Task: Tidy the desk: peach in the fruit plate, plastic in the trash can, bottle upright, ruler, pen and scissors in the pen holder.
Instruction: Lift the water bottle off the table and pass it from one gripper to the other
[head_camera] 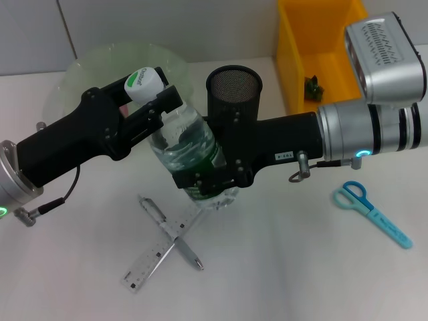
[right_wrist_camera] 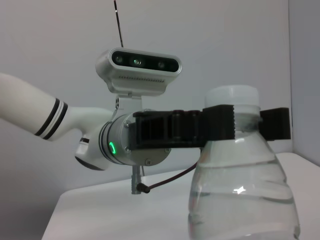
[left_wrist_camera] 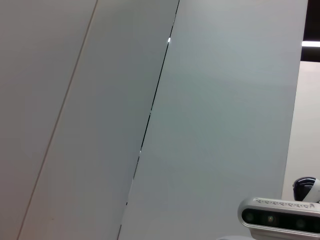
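Note:
A clear water bottle [head_camera: 184, 137] with a white cap [head_camera: 144, 83] and green label is held above the desk's middle. My left gripper [head_camera: 160, 100] is shut on its neck just under the cap, as the right wrist view also shows with the left gripper [right_wrist_camera: 232, 122] on the bottle [right_wrist_camera: 240, 195]. My right gripper [head_camera: 208, 179] is shut on the bottle's lower body. Just behind stands the black mesh pen holder [head_camera: 234, 85]. A ruler [head_camera: 150, 261] and a pen [head_camera: 152, 208] lie crossed in front. Blue scissors [head_camera: 371, 214] lie at the right. The peach is partly in view behind my left gripper.
A pale green fruit plate [head_camera: 87, 67] sits at the back left, partly behind my left arm. At the back right a yellow trash can [head_camera: 294, 67] holds a small dark green scrap [head_camera: 312, 87]. The left wrist view shows only wall panels and the right arm's camera [left_wrist_camera: 280, 216].

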